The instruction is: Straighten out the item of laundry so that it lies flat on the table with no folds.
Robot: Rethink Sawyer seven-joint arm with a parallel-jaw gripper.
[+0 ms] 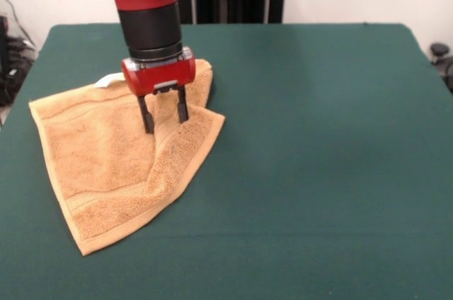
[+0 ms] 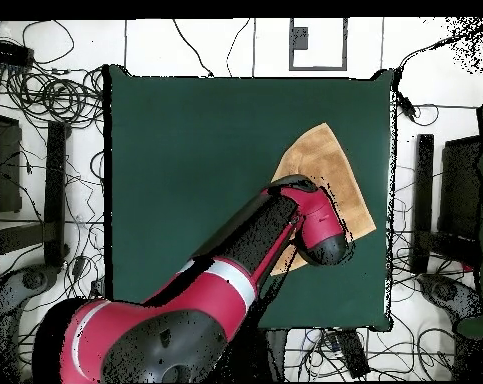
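Green bench (image 1: 318,137) carries the tan towel (image 1: 99,165) at its edge, one corner folded over, gripper (image 1: 164,119) with fingers apart straddling that fold's ridge; best to close on the top layer only, then drag outward to flatten it.

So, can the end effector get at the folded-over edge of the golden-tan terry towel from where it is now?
Probably yes. The end effector hangs open right above the golden-tan terry towel, its fingers beside the folded ridge, and nothing stands between them on the dark green table.
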